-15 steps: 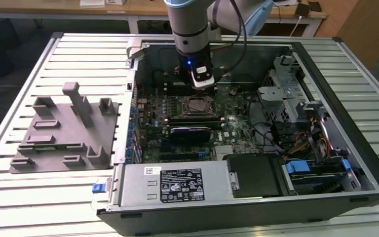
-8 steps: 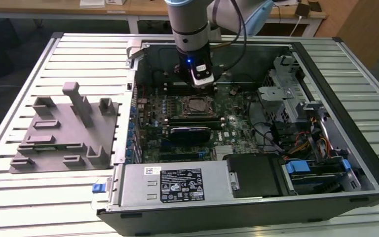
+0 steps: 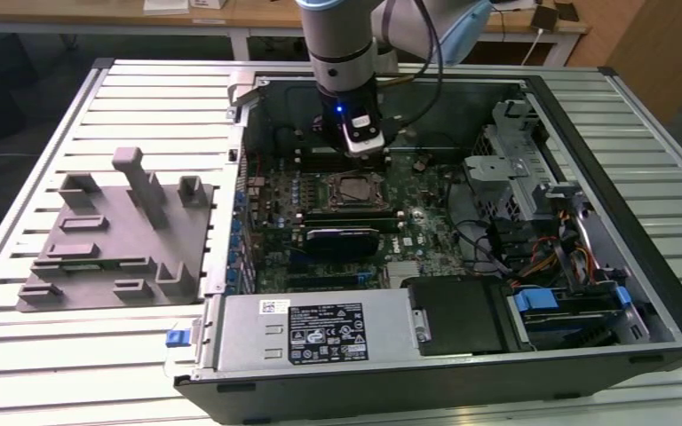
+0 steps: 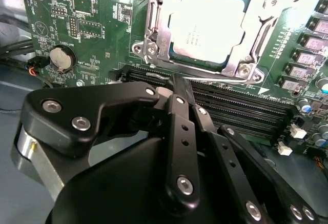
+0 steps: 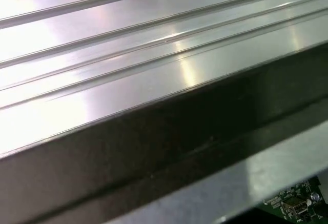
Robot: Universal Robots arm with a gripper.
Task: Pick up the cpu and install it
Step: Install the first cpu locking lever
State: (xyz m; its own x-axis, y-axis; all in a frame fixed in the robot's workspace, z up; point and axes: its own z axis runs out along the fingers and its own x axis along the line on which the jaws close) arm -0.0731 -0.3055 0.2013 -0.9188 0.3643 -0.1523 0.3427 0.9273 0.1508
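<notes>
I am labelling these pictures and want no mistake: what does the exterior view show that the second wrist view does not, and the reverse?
Exterior view: the whole case on a slatted table, a grey foam tray at the exterior view's left, the power supply and the arm.
Second wrist view: the coin battery and a socket screw, close up.
Both: the cpu seated in its socket, the memory slots, and the tool above the board.

The exterior view looks steeply down on the open computer case and slatted table, with the arm entering at twelve o'clock. The second wrist view peers close past the gripper at the motherboard, which the exterior view also shows. The first wrist view skims the table and case wall.
</notes>
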